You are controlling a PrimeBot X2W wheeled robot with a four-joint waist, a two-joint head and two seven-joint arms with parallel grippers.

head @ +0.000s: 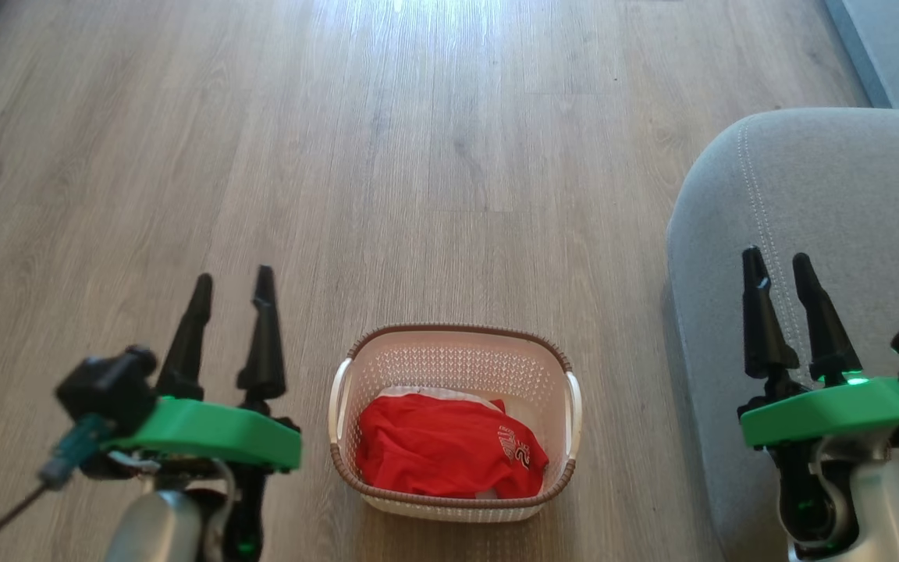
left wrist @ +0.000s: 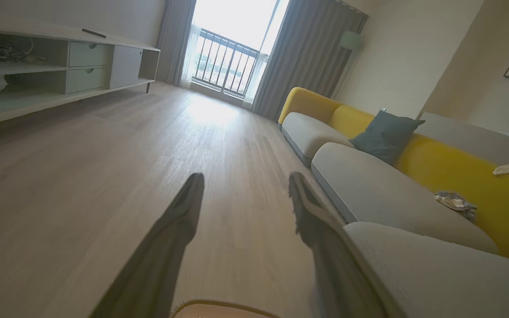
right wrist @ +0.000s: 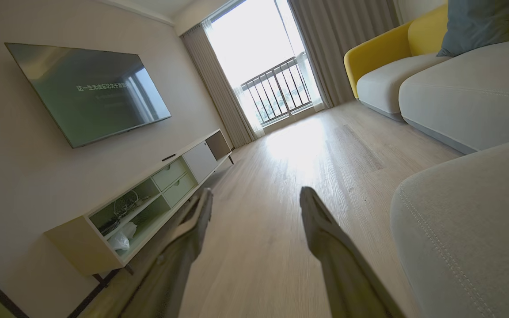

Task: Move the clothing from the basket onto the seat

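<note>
Red clothing (head: 445, 446) with white trim and a small white printed number lies bunched in the cream perforated basket (head: 453, 343), which stands on the wood floor at bottom centre of the head view. The grey seat (head: 824, 203) with its pale stitching fills the right side, close to the basket. My left gripper (head: 232, 282) hovers open to the left of the basket, empty. My right gripper (head: 779, 264) is open and empty above the seat's near edge. In the left wrist view the left gripper (left wrist: 245, 183) points down the room, the seat (left wrist: 435, 269) at lower right. The right gripper (right wrist: 256, 196) shows beside the seat (right wrist: 471, 229).
Wood floor (head: 387, 156) stretches ahead and to the left. A long low TV cabinet (left wrist: 60, 66) runs along the left wall under a wall-mounted screen (right wrist: 86, 90). More grey cushions (left wrist: 396, 190) with a yellow backrest, a blue pillow (left wrist: 385, 134) and crumpled cloths (left wrist: 455, 201) continue the sofa.
</note>
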